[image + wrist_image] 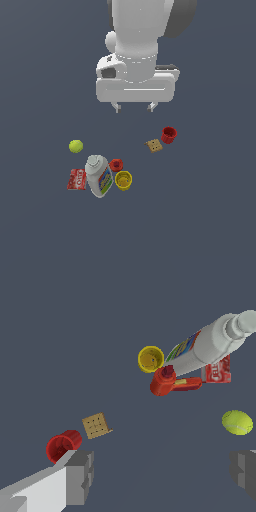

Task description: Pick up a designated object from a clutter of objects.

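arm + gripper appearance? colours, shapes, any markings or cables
The arm is glossy white with rounded, bulbous links and a darker grey section behind its upper part. The hand body is a wide white block with a dark recess on one side. The gripper ends in two short, blocky grey fingers. No cables or markings show.

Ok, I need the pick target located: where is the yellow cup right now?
In the exterior view the yellow cup sits low and centre-left, just right of the white bottle and below a small red item, well away from the open gripper.
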